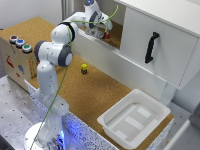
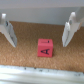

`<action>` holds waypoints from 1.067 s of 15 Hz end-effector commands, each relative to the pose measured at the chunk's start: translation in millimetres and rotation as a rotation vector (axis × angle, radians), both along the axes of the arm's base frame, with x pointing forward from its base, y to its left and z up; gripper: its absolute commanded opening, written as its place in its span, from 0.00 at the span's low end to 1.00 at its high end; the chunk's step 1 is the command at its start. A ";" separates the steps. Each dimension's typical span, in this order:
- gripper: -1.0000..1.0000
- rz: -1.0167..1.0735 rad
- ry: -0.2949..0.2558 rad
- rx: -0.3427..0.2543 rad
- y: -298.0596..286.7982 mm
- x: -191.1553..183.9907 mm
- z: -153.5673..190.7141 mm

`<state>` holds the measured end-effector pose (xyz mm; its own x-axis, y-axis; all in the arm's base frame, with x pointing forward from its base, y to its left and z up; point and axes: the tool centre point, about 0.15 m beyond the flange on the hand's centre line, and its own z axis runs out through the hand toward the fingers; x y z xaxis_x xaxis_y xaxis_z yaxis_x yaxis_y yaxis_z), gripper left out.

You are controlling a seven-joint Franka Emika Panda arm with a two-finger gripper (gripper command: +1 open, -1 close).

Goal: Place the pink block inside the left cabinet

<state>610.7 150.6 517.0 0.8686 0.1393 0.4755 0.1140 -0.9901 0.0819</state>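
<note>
The pink block [image 2: 45, 48] is a small reddish-pink cube with a dark letter on its side face. It rests on the cork-brown floor [image 2: 30, 31] of the left cabinet [image 1: 116, 36]. My gripper [image 2: 38, 44] is open and reaches into that compartment. One finger [image 2: 8, 31] stands on each side of the block, and both are apart from it. In the exterior view my gripper [image 1: 102, 31] is inside the cabinet opening, with a speck of the block [image 1: 106, 35] just under it.
A white door with a black handle [image 1: 151, 47] fronts the neighbouring compartment. A small yellow-topped dark block [image 1: 84, 68] lies on the cork table. A white plastic tray [image 1: 134, 117] sits near the table's edge. A box with coloured buttons [image 1: 17, 47] stands at the exterior view's left.
</note>
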 end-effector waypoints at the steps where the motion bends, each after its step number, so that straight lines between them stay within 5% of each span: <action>1: 1.00 -0.085 0.038 -0.017 -8.7 -70.3 -29.1; 3: 1.00 -0.107 0.105 0.011 -13.1 -91.6 -51.4; 8: 1.00 -0.080 0.176 0.072 -8.4 -133.6 -94.8; 16: 1.00 0.088 0.205 0.015 9.2 -162.6 -141.2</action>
<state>475.6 159.4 403.7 0.9673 0.1588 0.1976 0.1513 -0.9871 0.0528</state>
